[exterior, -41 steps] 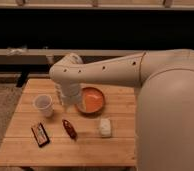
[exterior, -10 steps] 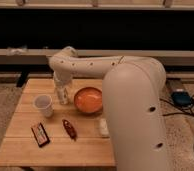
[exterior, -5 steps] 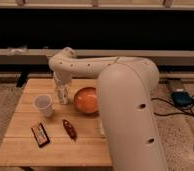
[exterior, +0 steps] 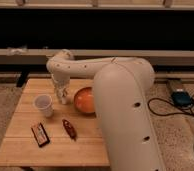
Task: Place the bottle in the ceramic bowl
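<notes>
The bottle (exterior: 64, 98) is a small pale see-through shape standing upright on the wooden table (exterior: 25, 150), between the white cup and the bowl. My gripper (exterior: 61, 93) points straight down right at the bottle, and its lower end merges with the bottle. The ceramic bowl (exterior: 83, 99), glossy orange inside, sits just right of the bottle. My white arm hides the bowl's right part.
A white cup (exterior: 44, 104) stands left of the bottle. A dark red oblong item (exterior: 69, 128) and a flat black packet (exterior: 39, 134) lie nearer the front. My bulky arm (exterior: 125, 110) covers the table's right side. Cables run on the floor at the right.
My arm has swung further across the view and hides more of the bowl and the table's right side. The gripper has stayed at the bottle.
</notes>
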Motion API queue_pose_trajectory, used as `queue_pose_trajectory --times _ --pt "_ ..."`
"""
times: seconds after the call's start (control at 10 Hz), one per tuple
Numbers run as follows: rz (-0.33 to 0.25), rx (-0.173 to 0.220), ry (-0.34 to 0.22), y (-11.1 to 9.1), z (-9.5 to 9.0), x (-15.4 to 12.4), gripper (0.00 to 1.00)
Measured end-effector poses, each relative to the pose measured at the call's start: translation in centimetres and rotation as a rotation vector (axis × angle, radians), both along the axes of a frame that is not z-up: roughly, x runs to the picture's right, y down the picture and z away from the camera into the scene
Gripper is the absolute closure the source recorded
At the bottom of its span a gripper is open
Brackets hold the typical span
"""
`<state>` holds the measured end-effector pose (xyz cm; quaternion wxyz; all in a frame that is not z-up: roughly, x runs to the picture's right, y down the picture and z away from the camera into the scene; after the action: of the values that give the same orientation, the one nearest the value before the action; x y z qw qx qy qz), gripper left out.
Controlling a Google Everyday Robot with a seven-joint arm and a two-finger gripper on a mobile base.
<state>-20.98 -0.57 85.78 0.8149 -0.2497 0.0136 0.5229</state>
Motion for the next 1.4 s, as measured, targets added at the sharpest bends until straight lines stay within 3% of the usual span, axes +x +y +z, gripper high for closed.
queue_pose_trajectory --times 0.3,0.4,0.7,1.2,1.4 --pt "0.034 -0.008 -0.001 -0.1 -0.7 0.8 0.97" --pt "0.048 -0.007 0.001 -0.2 -1.0 1.3 1.0" --pt "0.12 -0.002 0.021 -1.3 -2.1 3.9 1.0" --pt "0.307 0.033 0.076 -3.8 -5.2 13.1 1.0" --pt "0.363 0.052 0.076 -4.7 -6.5 14.8 1.0"
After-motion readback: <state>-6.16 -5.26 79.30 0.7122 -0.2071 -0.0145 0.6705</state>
